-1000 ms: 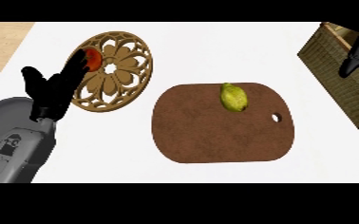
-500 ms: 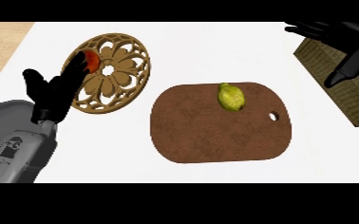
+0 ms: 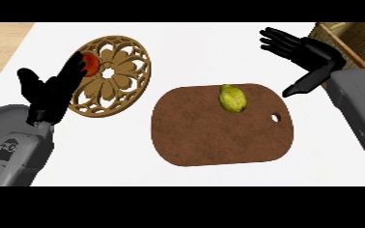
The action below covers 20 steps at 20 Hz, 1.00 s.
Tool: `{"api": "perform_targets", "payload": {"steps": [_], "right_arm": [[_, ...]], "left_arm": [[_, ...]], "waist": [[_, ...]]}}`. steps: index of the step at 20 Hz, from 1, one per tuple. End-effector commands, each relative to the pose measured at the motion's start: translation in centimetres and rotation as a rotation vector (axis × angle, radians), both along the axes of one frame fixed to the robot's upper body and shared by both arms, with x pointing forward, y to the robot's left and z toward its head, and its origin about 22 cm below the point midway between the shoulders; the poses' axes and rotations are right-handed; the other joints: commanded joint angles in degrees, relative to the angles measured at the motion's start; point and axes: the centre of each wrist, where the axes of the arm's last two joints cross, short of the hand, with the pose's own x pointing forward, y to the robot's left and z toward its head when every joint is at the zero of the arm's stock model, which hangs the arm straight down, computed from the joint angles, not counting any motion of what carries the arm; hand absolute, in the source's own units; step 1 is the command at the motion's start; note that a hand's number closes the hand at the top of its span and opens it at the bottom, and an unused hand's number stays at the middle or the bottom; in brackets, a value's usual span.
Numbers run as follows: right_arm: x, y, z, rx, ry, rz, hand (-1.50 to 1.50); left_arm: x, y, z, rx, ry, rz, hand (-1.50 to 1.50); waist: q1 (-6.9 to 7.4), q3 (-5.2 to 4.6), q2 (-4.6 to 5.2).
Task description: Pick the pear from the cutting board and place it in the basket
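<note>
The pear (image 3: 232, 98) lies on the cutting board (image 3: 214, 135), up near the board's top edge at about twelve o'clock, a little right of the middle. It is yellow-green, lying with its narrow end pointing away toward the far side of the counter. Nothing is touching it. The board is a dark brown rounded slab on the white counter (image 3: 192, 43), with a small hole near its edge at three o'clock.

The right hand (image 3: 303, 50) is up at about two o'clock from the pear, above the counter and well apart from the fruit. Its fingers are spread and fairly straight, pointing toward the left, with the thumb hanging down toward the board's upper right corner; it holds nothing. The grey forearm runs off the right edge.

A corner of the basket (image 3: 341, 35) shows at the far right, at two o'clock from the board, partly behind the right hand.

The left hand (image 3: 50, 94) is at nine o'clock from the board, near the left edge, fingers straight and up, holding nothing. Its fingertips overlap the edge of a round carved wooden trivet (image 3: 118, 82) that lies just left of the board at about ten o'clock. A small red thing (image 3: 90, 64) shows at the trivet's left rim, partly hidden by the fingers; I cannot tell what it is.
</note>
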Motion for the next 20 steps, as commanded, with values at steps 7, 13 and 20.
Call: {"api": "perform_targets", "payload": {"steps": [7, 13, 20], "right_arm": [[-0.1, 6.0, -5.3, 0.195, 0.026, 0.094, -1.50], [-0.1, 9.3, -6.3, 0.060, 0.037, 0.213, -1.50], [-0.5, 7.5, -7.1, 0.039, 0.006, 0.200, -1.50]], "left_arm": [[-0.4, 0.2, 0.2, 0.013, 0.015, 0.007, 0.00], [0.3, 0.0, 0.2, 0.007, 0.019, 0.020, 0.00], [-0.4, 0.8, -0.1, 0.008, 0.001, 0.008, 0.00]], "waist": [[-0.88, -0.16, -0.75], [-0.99, -0.17, -0.54], [-0.44, -0.13, -0.33]]}}
